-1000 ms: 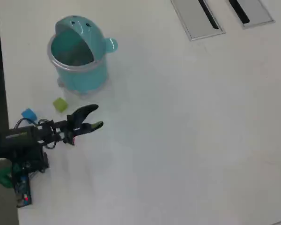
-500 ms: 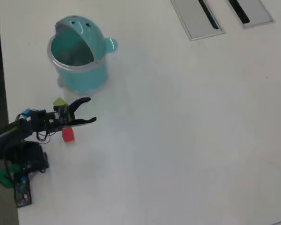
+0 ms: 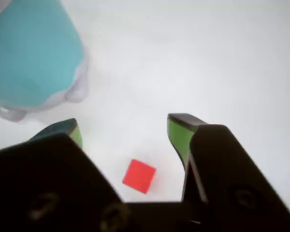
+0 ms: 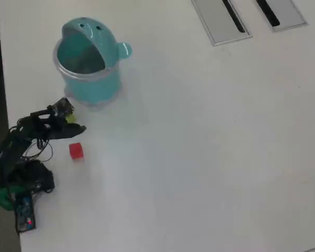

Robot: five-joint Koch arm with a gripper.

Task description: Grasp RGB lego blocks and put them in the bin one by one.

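The red block (image 4: 76, 150) lies alone on the white table; the wrist view shows the red block (image 3: 139, 175) low between my jaws, touching neither. My gripper (image 4: 73, 124) hovers just above it in the overhead view, below the teal bin (image 4: 89, 60). In the wrist view the gripper (image 3: 125, 128) is open, its green pads wide apart with nothing held. A sliver of the yellow-green block (image 4: 71, 119) shows beside the gripper. The arm hides the blue block. The bin's wall (image 3: 34, 53) fills the wrist view's upper left.
Two flat grey panels (image 4: 220, 21) (image 4: 281, 13) sit in the table at the top right. The arm's base and wiring (image 4: 21, 184) stand at the left table edge. White tabletop (image 4: 210, 147) stretches to the right of the blocks.
The gripper has drawn back left and up toward the bin, now over the yellow-green block. The red block, hidden under the gripper a second ago, lies uncovered and still.
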